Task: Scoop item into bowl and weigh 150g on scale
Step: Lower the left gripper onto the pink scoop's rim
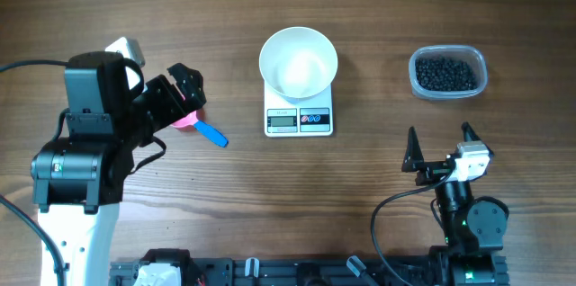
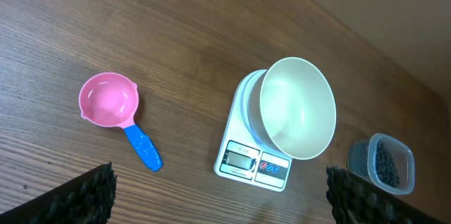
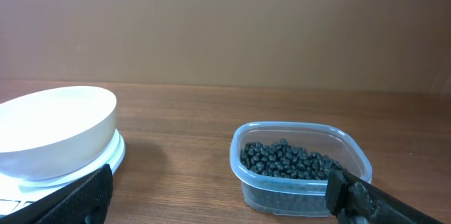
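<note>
The white bowl (image 1: 299, 61) stands empty on the white scale (image 1: 299, 120) at mid-table. The item, dark round beads (image 1: 445, 73), fills a clear plastic tub (image 1: 473, 55) at the far right. A pink scoop (image 2: 107, 101) with a blue handle (image 1: 212, 134) lies left of the scale. My left gripper (image 1: 187, 95) hovers open above the scoop, holding nothing; in the left wrist view it (image 2: 220, 196) frames the scoop, bowl (image 2: 296, 108) and scale (image 2: 254, 164). My right gripper (image 1: 441, 136) stands open near the front, short of the tub (image 3: 299, 175), empty (image 3: 215, 199).
Bare wooden table lies between the scale and the tub and along the front. The left arm's base (image 1: 76, 169) fills the front left, the right arm's base (image 1: 468, 223) the front right. A dark rail (image 1: 270, 272) runs along the front edge.
</note>
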Tool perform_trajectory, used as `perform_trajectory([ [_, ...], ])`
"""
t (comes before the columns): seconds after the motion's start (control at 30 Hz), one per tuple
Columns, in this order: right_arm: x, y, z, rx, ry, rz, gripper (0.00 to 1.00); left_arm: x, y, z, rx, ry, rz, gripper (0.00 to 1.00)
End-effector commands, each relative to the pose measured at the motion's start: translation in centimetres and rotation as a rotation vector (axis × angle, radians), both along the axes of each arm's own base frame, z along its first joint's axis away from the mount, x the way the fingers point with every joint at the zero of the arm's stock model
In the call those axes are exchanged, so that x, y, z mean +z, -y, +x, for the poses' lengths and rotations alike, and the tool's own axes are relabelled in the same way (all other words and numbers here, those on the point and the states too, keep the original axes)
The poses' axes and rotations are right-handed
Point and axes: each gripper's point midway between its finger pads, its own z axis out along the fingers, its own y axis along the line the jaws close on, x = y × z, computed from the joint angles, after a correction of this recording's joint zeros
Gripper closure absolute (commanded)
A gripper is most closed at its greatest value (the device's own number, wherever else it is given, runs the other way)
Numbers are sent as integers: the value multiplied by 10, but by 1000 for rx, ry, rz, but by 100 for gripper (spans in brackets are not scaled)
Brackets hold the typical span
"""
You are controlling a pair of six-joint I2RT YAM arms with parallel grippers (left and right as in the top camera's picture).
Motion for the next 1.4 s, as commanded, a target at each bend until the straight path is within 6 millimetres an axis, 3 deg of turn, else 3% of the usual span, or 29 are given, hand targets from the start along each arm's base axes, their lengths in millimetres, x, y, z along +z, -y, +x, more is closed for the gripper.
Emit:
perform_trajectory([
  [0.0,0,1,0,-5,2,-13,0,7,1,4,1,21,-19,0],
  [0.3,0,1,0,-5,2,-13,0,24,2,21,1,116,-22,0],
  [0.43,0,1,0,-5,2,-14,0,23,-13,40,122,132,-21,0],
  [0.53,0,1,0,-5,2,-13,0,1,-36,48,368,52,-71,0],
  [0.7,0,1,0,-5,2,-13,0,-32,-41,31,520,-119,-141,0],
  [0.93,0,1,0,-5,2,-14,1,-60,-51,-13,568,-319,-74,3],
  [1.03,0,1,0,-5,2,-14,0,-68,-51,-18,587,-347,-78,4],
  [1.13,0,1,0,-5,2,-13,0,-91,-52,-22,635,-383,-87,13],
  [1.37,0,1,0,-5,2,-13,0,-130,-60,-15,708,-364,-87,18],
])
